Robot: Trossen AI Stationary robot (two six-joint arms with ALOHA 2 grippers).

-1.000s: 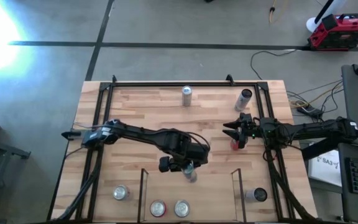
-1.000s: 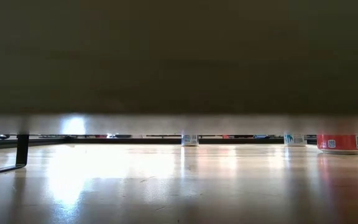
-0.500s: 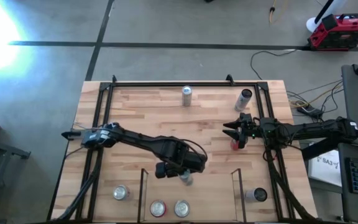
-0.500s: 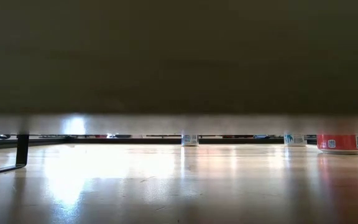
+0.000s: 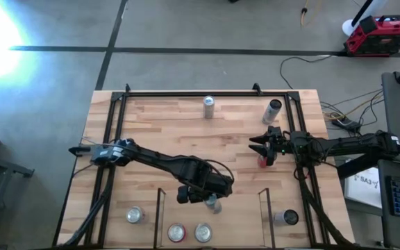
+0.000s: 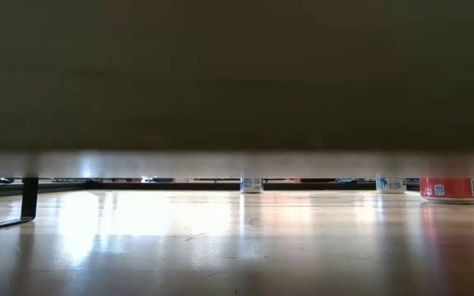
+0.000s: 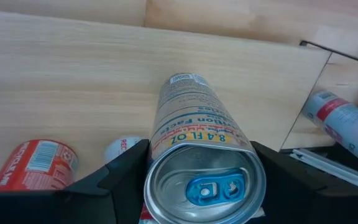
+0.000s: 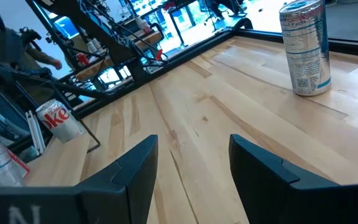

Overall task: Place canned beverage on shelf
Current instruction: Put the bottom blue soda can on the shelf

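My left gripper (image 5: 210,201) is shut on a silver can (image 7: 194,124) with blue and red print and a blue tab. It hovers over the far opening of the shelf (image 5: 236,223), a bay between two thin black rails at the table's near edge. Two cans (image 5: 177,232) (image 5: 203,232) stand upright on the shelf's wood floor. My right gripper (image 5: 253,146) waits at the table's right, fingers apart with nothing between them. A red can (image 5: 262,161) stands just beside it. My left gripper pinches the can between its two fingers, which sit on opposite sides of the body just below the top rim (image 7: 157,155). The fingers (image 7: 128,171) come from above, slanting down. The can hangs below them, tab end up and bottom end toward the wood.
One can (image 5: 135,215) stands outside the shelf's left rail (image 5: 160,212) and another (image 5: 287,218) outside its right rail (image 5: 262,208). Two silver cans (image 5: 209,105) (image 5: 274,109) stand near the far edge. A large black frame (image 5: 186,92) borders the tabletop.
My left gripper has carried the can toward the table's near edge, closer to the shelf's opening. The can has stayed in the grip the whole way.
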